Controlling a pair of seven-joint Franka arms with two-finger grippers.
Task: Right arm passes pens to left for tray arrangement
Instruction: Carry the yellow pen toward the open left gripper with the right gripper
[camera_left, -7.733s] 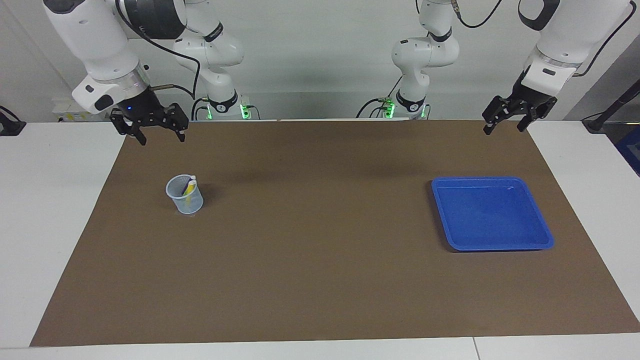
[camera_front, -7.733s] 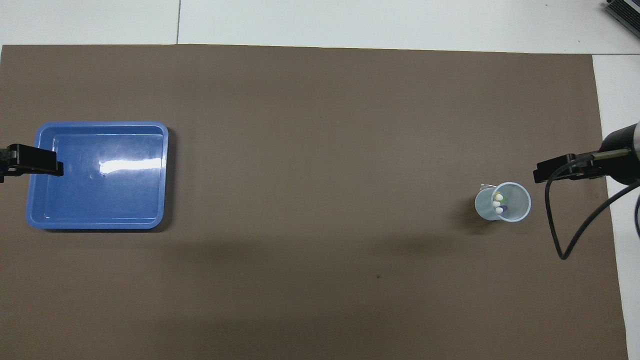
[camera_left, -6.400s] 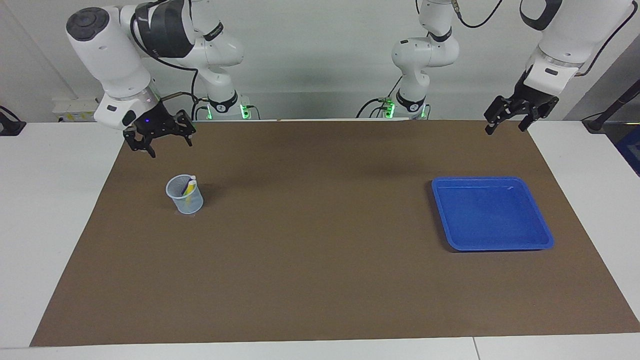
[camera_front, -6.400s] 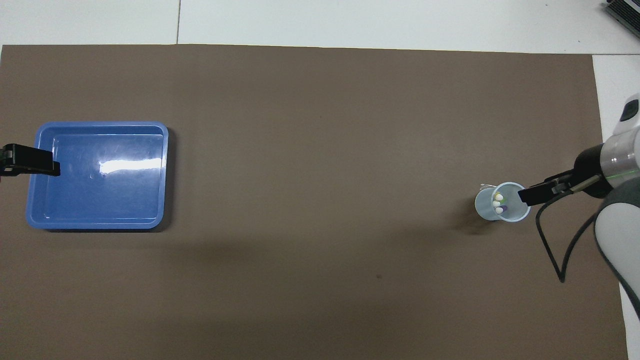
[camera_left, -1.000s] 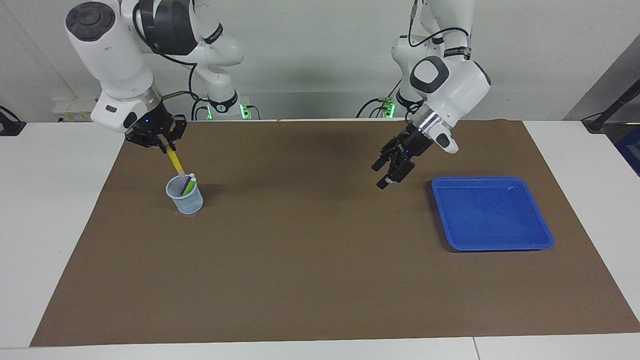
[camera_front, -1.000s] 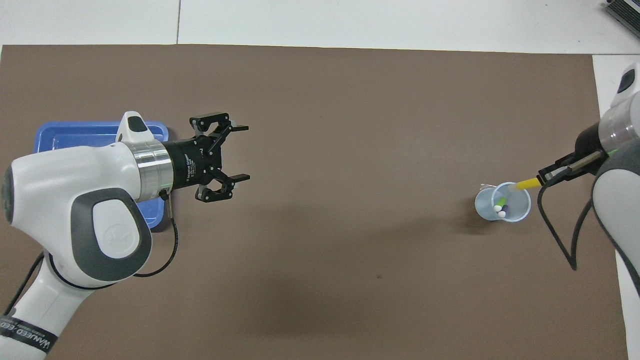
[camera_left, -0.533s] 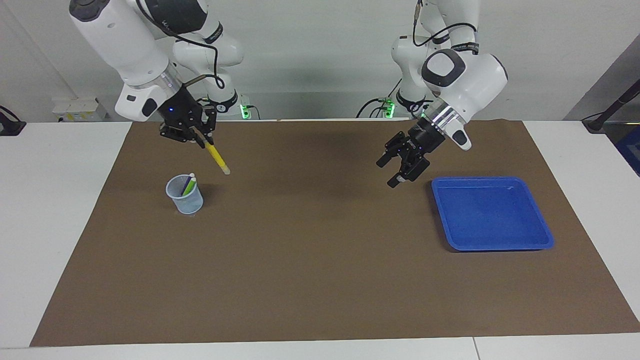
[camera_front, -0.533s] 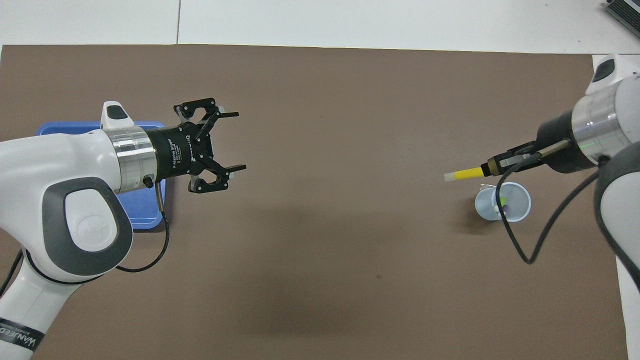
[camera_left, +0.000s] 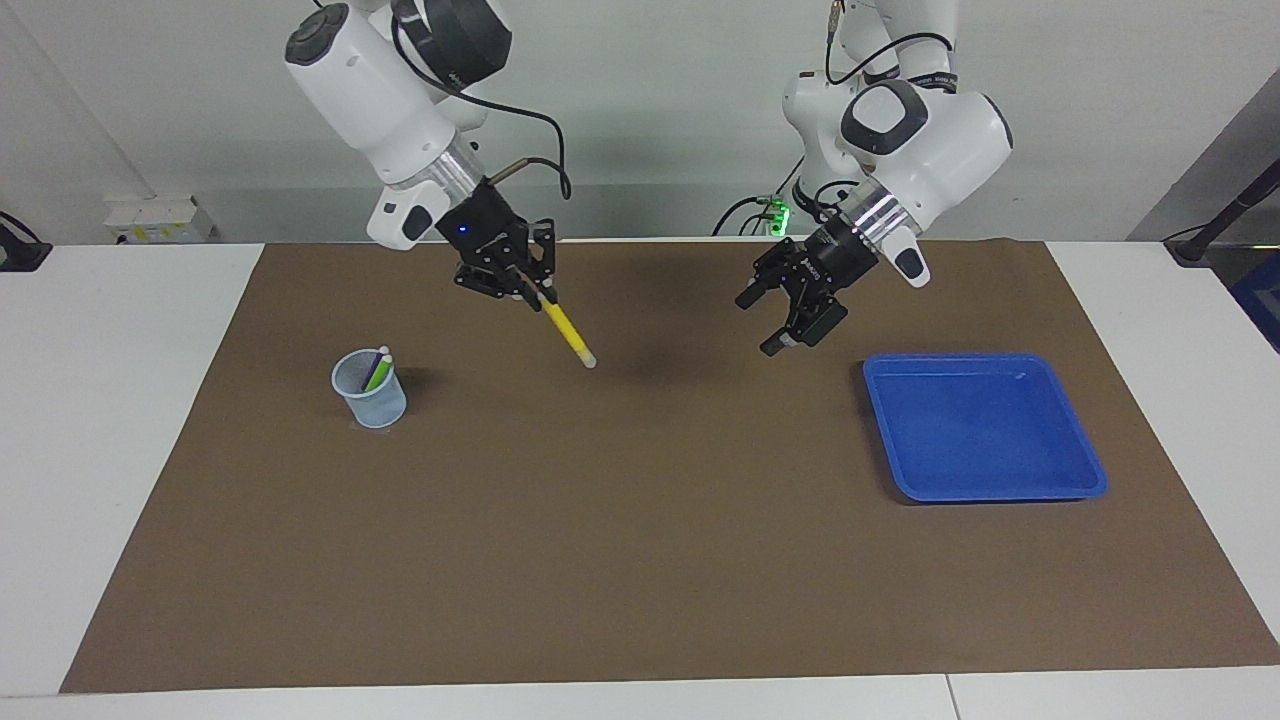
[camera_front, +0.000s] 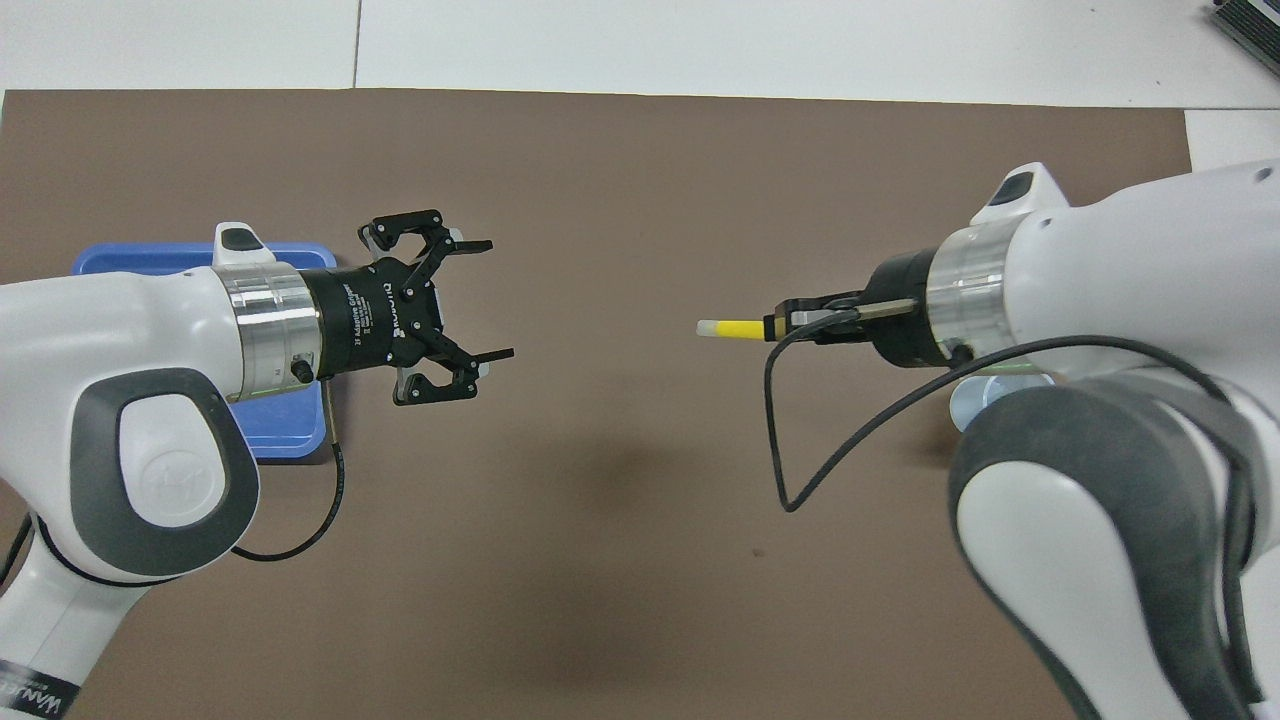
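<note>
My right gripper (camera_left: 524, 287) is shut on the yellow pen (camera_left: 567, 331) and holds it in the air over the middle of the brown mat, the pen's whitish end pointing down and toward the left arm's end. In the overhead view the right gripper (camera_front: 779, 326) holds the pen (camera_front: 736, 328) slanting down toward my left gripper (camera_front: 495, 298). My left gripper (camera_left: 756, 325) is open and empty, in the air beside the blue tray (camera_left: 980, 430), facing the pen with a gap between them. The green and purple pens (camera_left: 377, 371) stand in the cup. The tray (camera_front: 140, 260) is partly hidden by the left arm.
A small translucent pale-blue cup (camera_left: 370, 392) stands on the mat toward the right arm's end; overhead, the right arm hides most of the cup (camera_front: 964, 405). A brown mat (camera_left: 620, 540) covers the table. The right arm's black cable (camera_front: 800, 470) hangs in a loop.
My right gripper has lifted the yellow pen out of the cup and carried it toward the table's middle. My left gripper has swung in from the tray's end, open, and now faces the pen.
</note>
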